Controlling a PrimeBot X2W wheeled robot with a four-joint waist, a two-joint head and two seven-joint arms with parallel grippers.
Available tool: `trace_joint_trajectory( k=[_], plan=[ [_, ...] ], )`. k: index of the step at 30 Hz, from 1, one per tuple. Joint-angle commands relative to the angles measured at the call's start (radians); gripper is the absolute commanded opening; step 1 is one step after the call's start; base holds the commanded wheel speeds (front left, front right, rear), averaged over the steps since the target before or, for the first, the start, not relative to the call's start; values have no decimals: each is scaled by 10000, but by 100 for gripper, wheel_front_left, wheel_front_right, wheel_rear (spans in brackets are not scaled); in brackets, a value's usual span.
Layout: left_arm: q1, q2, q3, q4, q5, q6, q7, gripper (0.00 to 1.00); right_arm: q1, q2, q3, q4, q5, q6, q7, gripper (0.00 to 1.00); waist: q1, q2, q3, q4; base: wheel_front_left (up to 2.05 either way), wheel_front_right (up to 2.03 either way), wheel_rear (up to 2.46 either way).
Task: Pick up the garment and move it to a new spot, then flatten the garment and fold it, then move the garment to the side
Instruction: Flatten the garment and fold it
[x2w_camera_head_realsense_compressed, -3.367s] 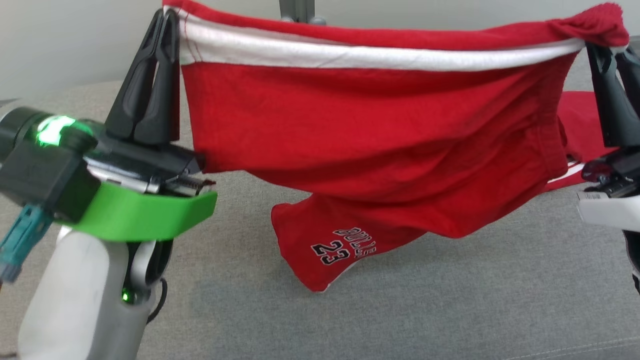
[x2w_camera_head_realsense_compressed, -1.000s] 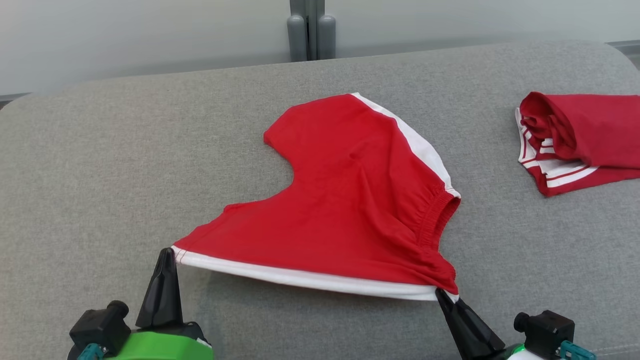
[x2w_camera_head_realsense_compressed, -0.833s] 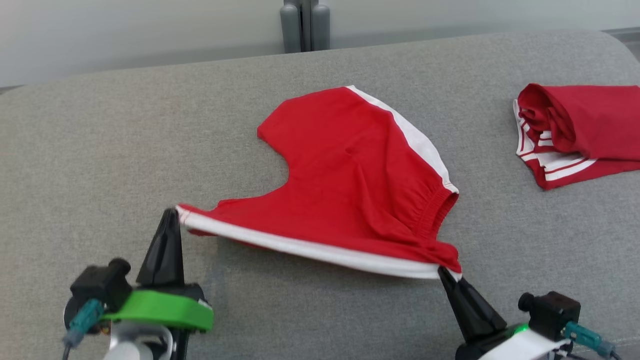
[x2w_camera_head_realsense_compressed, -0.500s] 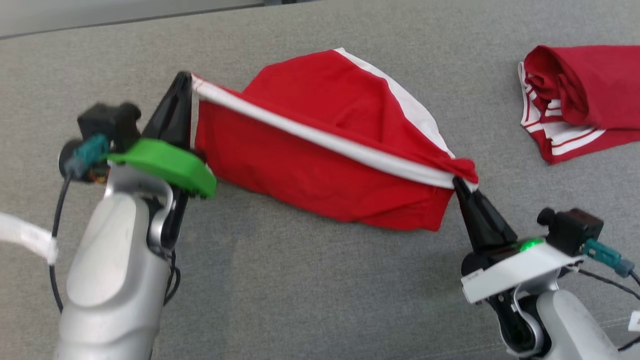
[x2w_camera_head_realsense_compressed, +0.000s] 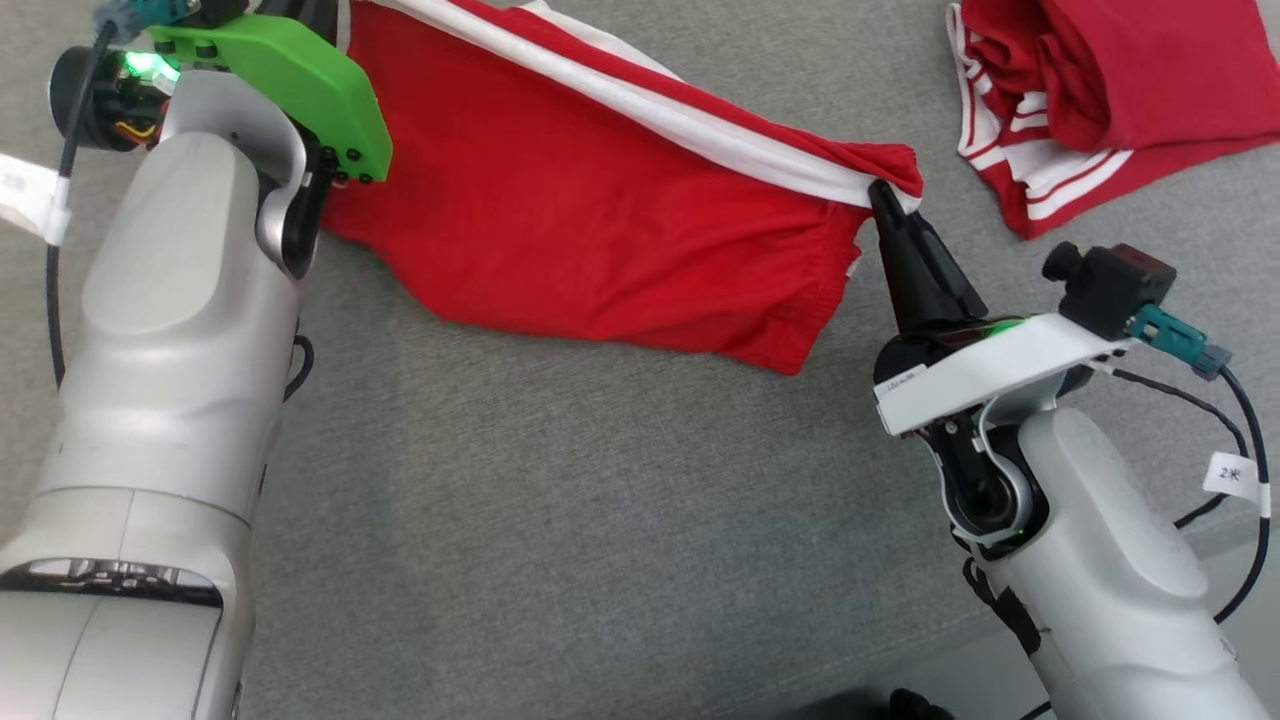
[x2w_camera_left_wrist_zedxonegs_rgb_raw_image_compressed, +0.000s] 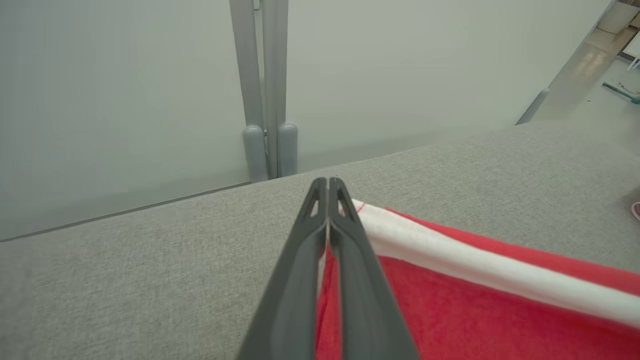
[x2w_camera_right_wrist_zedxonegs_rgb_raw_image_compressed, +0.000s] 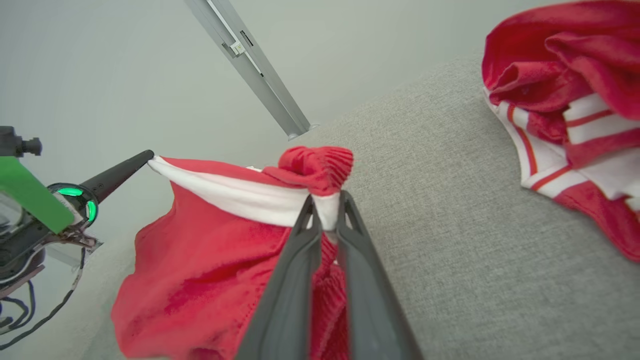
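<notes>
Both ends of the red shorts (x2w_camera_head_realsense_compressed: 560, 230) are pinched, by the left gripper (x2w_camera_left_wrist_zedxonegs_rgb_raw_image_compressed: 327, 192) and right gripper (x2w_camera_right_wrist_zedxonegs_rgb_raw_image_compressed: 326, 205). Either thin pinch slipping would skew the fold.

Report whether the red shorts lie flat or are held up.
Held up: the red shorts stretch between the left pincer and right pincer, lower cloth resting on the grey cushion.
</notes>
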Motion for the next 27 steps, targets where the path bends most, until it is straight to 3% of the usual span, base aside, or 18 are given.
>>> trace_joint_trajectory(
  k=[1, 2, 3, 4, 5, 10, 15, 18, 27],
  plan=[
    [-292, 86, -15, 362, 64, -15, -79, 0, -241, 16, 149, 162, 135, -5, -104, 0, 0, 0, 608, -710, 0, 0, 0],
    [-452, 78, -34, 732, 48, -18, -13, 0, -354, -30, 311, 300, 172, -4, -169, 11, 0, 0, 641, -763, 0, 0, 0],
    [-562, 65, -39, 1019, 12, -21, 14, 17, -454, -57, 429, 363, 213, -5, -228, 40, 0, 0, 665, -797, 0, 0, 0],
    [-693, 47, -15, 1314, -73, -31, -9, 76, -558, -81, 617, 435, 257, -4, -288, 100, 0, 0, 691, -838, 0, 0, 0],
    [-795, 66, -41, 1519, -67, -40, -124, 100, -648, -161, 722, 467, 150, -4, -396, 100, 0, 0, 703, -868, 0, 0, 0],
    [-871, 36, -136, 1975, -86, -68, -1088, 100, -556, -510, 871, 267, -605, -2, -648, 100, 0, 0, 683, -785, 0, 0, 0],
    [-425, 268, -127, 1520, 134, 298, -1765, 100, 26, -647, -50, -985, -1730, -2, -642, 100, 0, 0, 549, -527, 0, 0, 0],
    [114, 391, 219, 159, 190, 662, -1804, 100, 417, -730, -530, -1686, -2292, -2, -645, 100, 0, 0, 433, -309, 0, 0, 0],
    [3924, 399, 1570, -4650, 710, 1796, -1795, 100, 1412, -1056, -1286, -2713, -3096, -2, -648, 100, 0, 0, -279, 405, 0, 0, 0]
  ],
)
